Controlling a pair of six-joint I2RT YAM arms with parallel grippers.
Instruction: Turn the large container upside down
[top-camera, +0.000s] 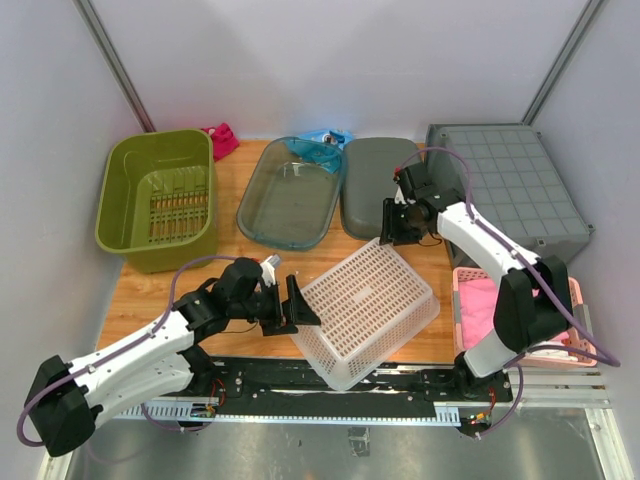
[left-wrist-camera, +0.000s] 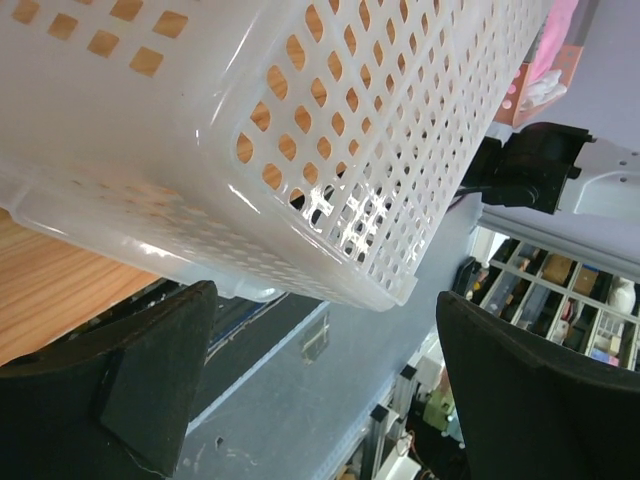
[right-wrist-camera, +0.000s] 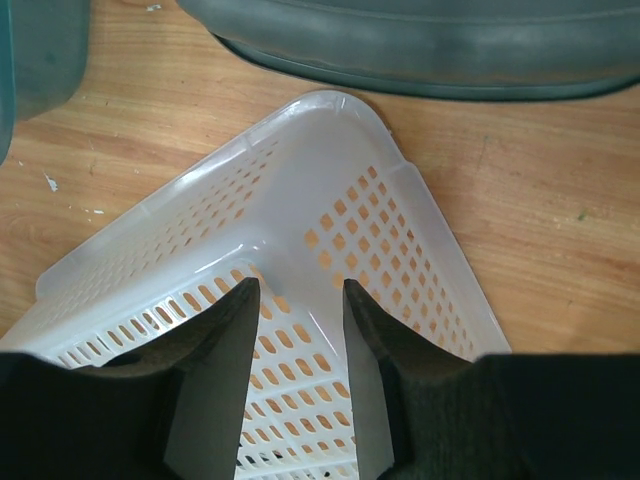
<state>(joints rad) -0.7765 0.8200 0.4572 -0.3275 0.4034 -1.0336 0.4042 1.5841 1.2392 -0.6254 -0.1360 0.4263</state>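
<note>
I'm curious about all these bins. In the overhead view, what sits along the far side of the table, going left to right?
Green basket → clear bluish tub → dark grey tub → grey gridded crate.

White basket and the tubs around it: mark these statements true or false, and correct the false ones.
1. The white basket lies with its holed bottom facing up. True.
2. The left gripper is shut on the white basket. False: its jaws stand wide apart at the basket's near edge, gripping nothing.
3. The clear tub sits between the green tub and the grey tub. True.
4. The pink basket sits left of the green tub. False: it sits at the near right.
5. The right gripper grips the clear tub. False: it is over a corner of the white basket, jaws apart, with nothing between them.
</note>
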